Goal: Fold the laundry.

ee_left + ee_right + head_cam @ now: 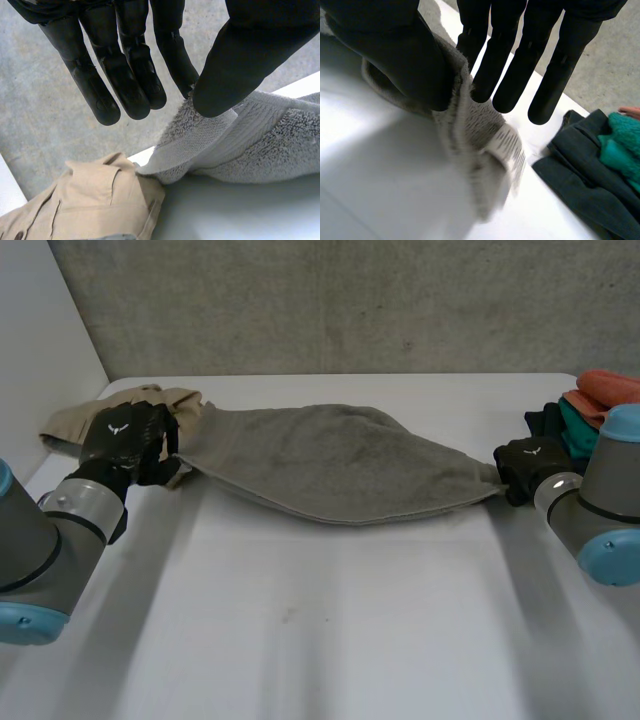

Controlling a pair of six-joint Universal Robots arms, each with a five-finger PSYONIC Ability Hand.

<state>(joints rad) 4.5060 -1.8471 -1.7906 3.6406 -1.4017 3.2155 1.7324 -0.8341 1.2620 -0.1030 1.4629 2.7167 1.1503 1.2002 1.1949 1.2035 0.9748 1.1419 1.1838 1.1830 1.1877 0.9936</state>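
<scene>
Towel, grey [330, 465]: stretched lengthwise across the far half of the white table [330, 630], drawn to a point at each end, belly sagging toward the tabletop. Contact with the surface under the middle: cannot tell.

Left hand [125, 440]: at the towel's left end. Per left wrist view, hem corner pinched between thumb and one fingertip. Remaining fingers straight, close together, off the cloth.

Right hand [530, 465]: at the towel's right end. Per right wrist view, corner clamped between thumb and a finger, loose tip with ribbed hem hanging below. Other fingers straight, slightly apart.

Beige shirt [75, 420]: crumpled on the table just behind and beside the left hand, unfolded. Touching the towel's end or merely next to it: cannot tell.

Clothes pile [585, 410]: dark green, teal and orange, at the table's right edge, just beyond the right hand. Folded and stacked.

Progress, as judged: early with the towel. Towel gripped at both ends and stretched straight, no finished fold visible. Possibly doubled once, going by a second layer along the near edge; not certain. Left to do: lay flat, bring ends together, square up, set aside. Then the shirt. Folded clothes stacked at the table's right edge.
</scene>
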